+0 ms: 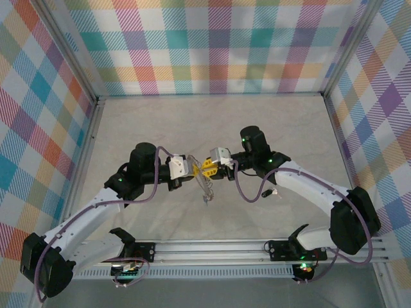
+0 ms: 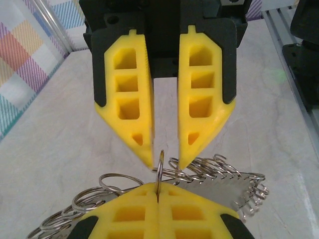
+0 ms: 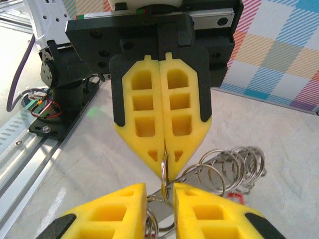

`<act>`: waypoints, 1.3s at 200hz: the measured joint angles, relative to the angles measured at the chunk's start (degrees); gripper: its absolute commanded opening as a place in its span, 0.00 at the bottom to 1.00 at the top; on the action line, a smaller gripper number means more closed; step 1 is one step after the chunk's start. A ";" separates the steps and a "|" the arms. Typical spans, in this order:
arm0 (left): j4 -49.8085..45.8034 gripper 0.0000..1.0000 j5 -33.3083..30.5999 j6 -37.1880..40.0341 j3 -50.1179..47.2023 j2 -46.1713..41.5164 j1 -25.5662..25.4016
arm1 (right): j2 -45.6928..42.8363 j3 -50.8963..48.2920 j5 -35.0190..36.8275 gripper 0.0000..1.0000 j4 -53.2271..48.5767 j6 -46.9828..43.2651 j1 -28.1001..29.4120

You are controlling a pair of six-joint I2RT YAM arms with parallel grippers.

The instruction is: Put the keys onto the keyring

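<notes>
Left wrist view gives us the left gripper [image 2: 157, 191] pinched fully closed on the keyring [image 2: 158, 174]. This is a thin silvery wire loop standing on edge between hollow-celled yellow plastic fingers, with its chain of linked rings [image 2: 219, 174] spilling sideways over the pale marbled table [image 2: 65, 134]. Facing it tip to tip, the right gripper [image 2: 166, 164] crowds in with jaws a little apart around the loop's top edge; we cannot tell whether they touch it.
</notes>
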 measured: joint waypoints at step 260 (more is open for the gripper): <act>-4.68 0.02 -1.42 -1.38 1.86 1.27 0.04 | 0.52 2.58 10.01 0.00 -3.50 -2.93 4.02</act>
